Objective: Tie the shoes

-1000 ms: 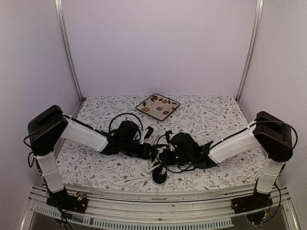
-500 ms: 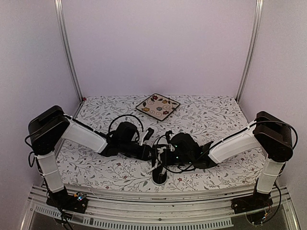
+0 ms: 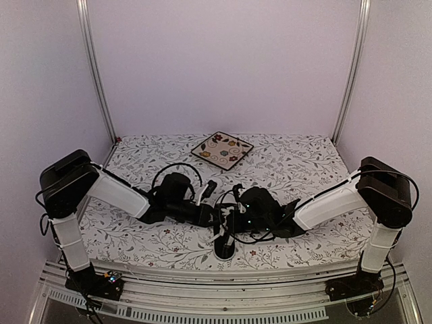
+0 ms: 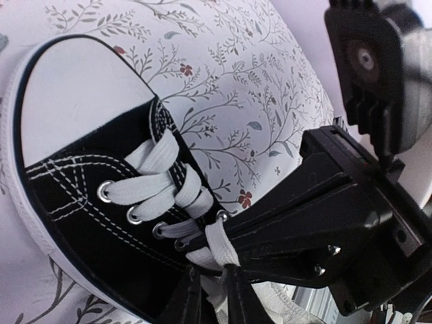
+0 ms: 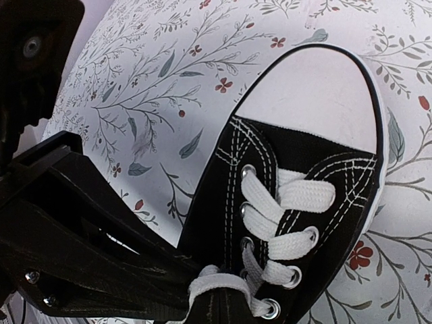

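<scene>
While both arms reach in over the floral-printed table cloth [image 3: 304, 162], the square floral-patterned plate [image 3: 221, 150] lies toward the far edge. The small black canvas sneaker [image 3: 225, 248] sits near the front edge, between the two grippers.

Left gripper [image 3: 214, 217]: fingers [image 4: 181, 307] nearly together, pinching a strand of the white laces [image 4: 155, 182].

Right gripper [image 3: 233, 221]: fingers [image 5: 217, 314] pressed together, a lace strand wrapped over their tips.

Versus 1.0 s ago: left forearm marginally shifted; sneaker and plate unmoved.

Count: two grippers, one sneaker, one plate.
</scene>
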{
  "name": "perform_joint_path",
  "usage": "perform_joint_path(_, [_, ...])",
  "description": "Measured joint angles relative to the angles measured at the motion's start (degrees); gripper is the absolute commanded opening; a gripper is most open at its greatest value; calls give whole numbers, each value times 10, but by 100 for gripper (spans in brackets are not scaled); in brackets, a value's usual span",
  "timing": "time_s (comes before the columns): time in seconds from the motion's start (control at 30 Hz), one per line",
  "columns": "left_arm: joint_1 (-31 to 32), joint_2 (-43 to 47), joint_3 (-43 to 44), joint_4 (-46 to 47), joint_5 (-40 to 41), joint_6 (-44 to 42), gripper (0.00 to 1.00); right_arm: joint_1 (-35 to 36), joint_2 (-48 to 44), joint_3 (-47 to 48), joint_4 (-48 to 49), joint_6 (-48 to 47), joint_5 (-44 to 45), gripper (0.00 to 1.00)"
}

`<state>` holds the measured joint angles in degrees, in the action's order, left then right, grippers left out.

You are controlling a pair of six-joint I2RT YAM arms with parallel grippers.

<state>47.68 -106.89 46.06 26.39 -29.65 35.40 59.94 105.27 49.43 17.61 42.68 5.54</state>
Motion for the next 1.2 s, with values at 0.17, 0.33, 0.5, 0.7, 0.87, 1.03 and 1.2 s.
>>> perform_joint_path(0.17, [0,0,-2,22,-12,5,12,0,0,0,0,0,0,2])
perform_joint_path(0.33, [0,0,-11,39,-19,12,2,0,0,0,0,0,0,2])
perform_joint_path(0.5, [0,0,-19,49,-24,16,0,0,0,0,0,0,0,2])
perform_joint_path(0.7, [0,2,-22,60,-29,19,0,0,0,0,0,0,0,2])
perform_joint_path(0.87, [2,4,-28,72,-30,26,0,0,1,2,-1,0,-1,2])
perform_joint_path(1.03, [7,4,-28,78,-30,31,0,0,5,6,-2,0,-1,2])
perform_joint_path(1.2, [14,0,-26,85,-27,37,0,0,5,7,-2,0,-3,2])
